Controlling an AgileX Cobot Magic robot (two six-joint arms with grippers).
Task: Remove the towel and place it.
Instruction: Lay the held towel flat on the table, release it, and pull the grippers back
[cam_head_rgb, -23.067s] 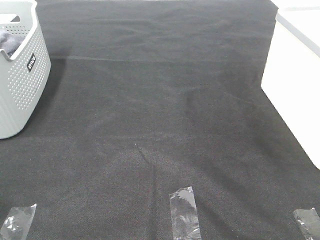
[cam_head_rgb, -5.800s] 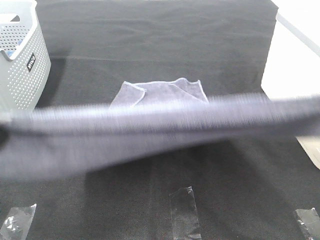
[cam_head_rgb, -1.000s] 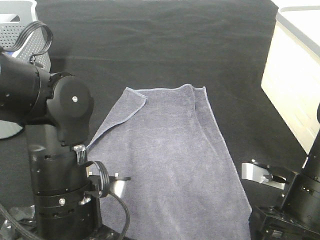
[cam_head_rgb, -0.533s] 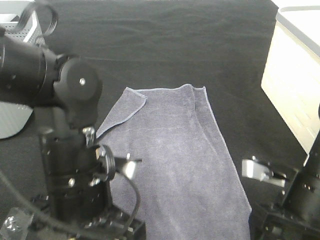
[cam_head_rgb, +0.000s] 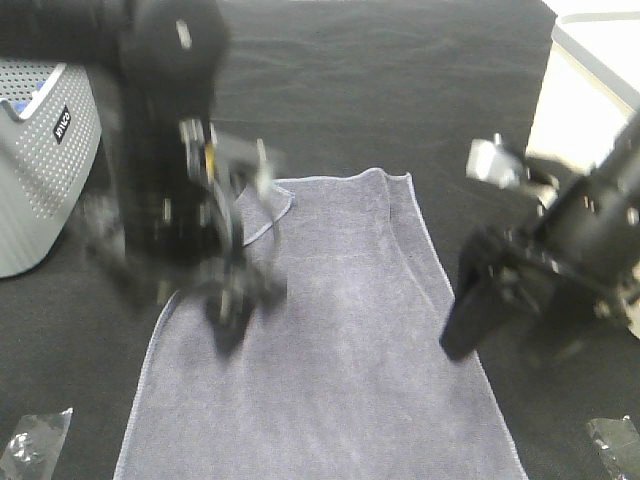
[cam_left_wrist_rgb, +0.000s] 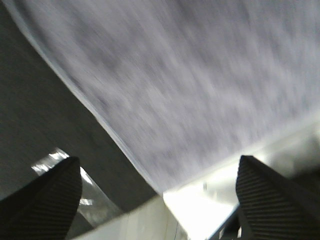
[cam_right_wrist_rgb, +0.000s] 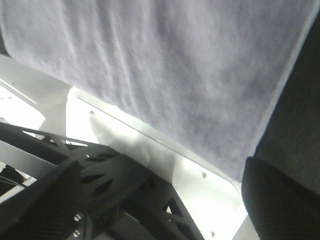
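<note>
The grey-lavender towel (cam_head_rgb: 340, 330) lies spread flat on the black table covering (cam_head_rgb: 400, 90), with one far corner folded over. My left gripper (cam_head_rgb: 228, 315) is blurred and hangs over the towel's left side. My right gripper (cam_head_rgb: 462, 335) is at the towel's right edge. In the left wrist view the towel (cam_left_wrist_rgb: 190, 75) fills only part of the frame, and the left gripper (cam_left_wrist_rgb: 160, 200) is open and empty. In the right wrist view the towel (cam_right_wrist_rgb: 165, 65) lies below the right gripper (cam_right_wrist_rgb: 160, 200), which is also open and empty.
A grey perforated basket (cam_head_rgb: 40, 170) stands at the left edge. A white box (cam_head_rgb: 590, 100) stands at the right. Clear tape strips (cam_head_rgb: 35, 445) (cam_head_rgb: 615, 440) sit on the covering near the front edge.
Both arms have swung fast from the near edge out over the table, uncovering the towel's near end. The towel has stayed flat where it lay.
</note>
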